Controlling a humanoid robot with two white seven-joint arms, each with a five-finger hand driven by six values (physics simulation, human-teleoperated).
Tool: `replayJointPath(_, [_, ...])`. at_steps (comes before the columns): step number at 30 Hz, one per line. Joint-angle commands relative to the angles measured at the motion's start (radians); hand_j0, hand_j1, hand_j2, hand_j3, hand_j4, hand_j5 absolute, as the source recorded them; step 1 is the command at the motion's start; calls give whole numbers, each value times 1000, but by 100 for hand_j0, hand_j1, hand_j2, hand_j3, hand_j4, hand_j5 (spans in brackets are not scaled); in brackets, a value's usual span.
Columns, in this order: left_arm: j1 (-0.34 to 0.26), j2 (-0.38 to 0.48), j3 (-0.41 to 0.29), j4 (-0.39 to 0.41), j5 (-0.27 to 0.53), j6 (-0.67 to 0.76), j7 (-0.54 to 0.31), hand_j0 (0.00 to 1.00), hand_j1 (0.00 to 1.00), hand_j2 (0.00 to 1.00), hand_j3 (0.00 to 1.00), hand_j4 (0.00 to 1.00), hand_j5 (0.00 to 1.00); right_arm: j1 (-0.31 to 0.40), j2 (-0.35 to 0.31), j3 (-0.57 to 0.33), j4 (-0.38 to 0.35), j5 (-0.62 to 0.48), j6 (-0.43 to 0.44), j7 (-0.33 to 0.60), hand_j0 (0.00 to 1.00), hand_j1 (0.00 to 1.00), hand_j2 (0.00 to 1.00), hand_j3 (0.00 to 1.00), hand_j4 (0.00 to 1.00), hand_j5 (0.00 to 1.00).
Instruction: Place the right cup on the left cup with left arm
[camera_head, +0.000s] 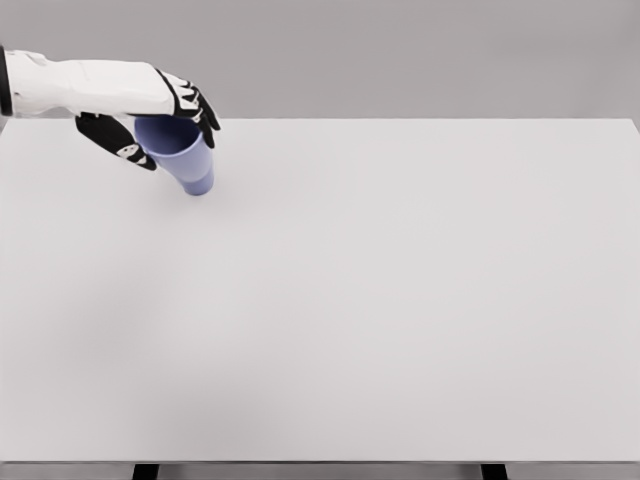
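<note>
**Blue cup held in the left hand at the table's far left**

You are looking at one blue cup (190, 160), and it sits in the grasp of the left hand (150, 125). The cup is tilted, its open mouth up toward the palm and its narrower base pointing down and to the right, over the white table (400, 300). Whether the base touches the table top or hangs just above it, you cannot tell from this view. Only this single cup shape shows; whether a second one is nested with it cannot be made out.

The hand is closed around the cup's upper part: the black fingers (200, 108) wrap over the rim on the far side, and the thumb (125, 145) reaches down along the near side. The white forearm (80, 88) comes in level from the picture's left edge, just past the table's far edge.

Relative to the table, the cup is at the far left corner area, close to the back edge and well apart from the right side. Two dark table legs (145, 471) show below the near edge.
</note>
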Motion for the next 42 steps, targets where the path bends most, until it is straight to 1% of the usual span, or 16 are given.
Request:
replayJointPath(1, [-2, -14, 1, 40, 3, 3, 0, 61, 61, 61, 61, 61, 61, 0, 0, 0, 0, 0, 0, 0, 100, 100, 100, 100, 100, 100])
replayJointPath(5, [-12, -43, -2, 87, 0, 3, 0, 61, 61, 61, 61, 61, 61, 0, 0, 0, 0, 0, 0, 0, 100, 100, 100, 100, 100, 100])
replayJointPath(6, [-18, -46, -14, 95, 0, 3, 0, 61, 61, 61, 61, 61, 61, 0, 0, 0, 0, 0, 0, 0, 100, 100, 100, 100, 100, 100])
replayJointPath(8, [-49, -59, -48, 120, 2, 3, 0, 61, 61, 61, 61, 61, 61, 0, 0, 0, 0, 0, 0, 0, 100, 100, 100, 100, 100, 100])
replayJointPath(12, [-54, -71, -49, 153, 2, 3, 0, 62, 62, 62, 62, 62, 62, 0, 0, 0, 0, 0, 0, 0, 100, 100, 100, 100, 100, 100])
replayJointPath(16, [-71, -79, -49, 184, 5, 3, 0, 62, 62, 62, 62, 62, 62, 0, 0, 0, 0, 0, 0, 0, 100, 100, 100, 100, 100, 100])
replayJointPath(18, [-74, -83, -49, 189, 5, 3, 0, 62, 62, 62, 62, 62, 62, 0, 0, 0, 0, 0, 0, 0, 100, 100, 100, 100, 100, 100])
replayJointPath(20, [-75, -105, -49, 224, 5, 3, 0, 62, 62, 62, 62, 62, 62, 0, 0, 0, 0, 0, 0, 0, 100, 100, 100, 100, 100, 100])
replayJointPath(36, [-74, -169, -48, 370, -1, 3, 0, 62, 62, 62, 62, 62, 62, 0, 0, 0, 0, 0, 0, 0, 100, 100, 100, 100, 100, 100])
replayJointPath(42, [-71, -183, -45, 365, 0, 3, 0, 62, 62, 62, 62, 62, 62, 0, 0, 0, 0, 0, 0, 0, 100, 100, 100, 100, 100, 100])
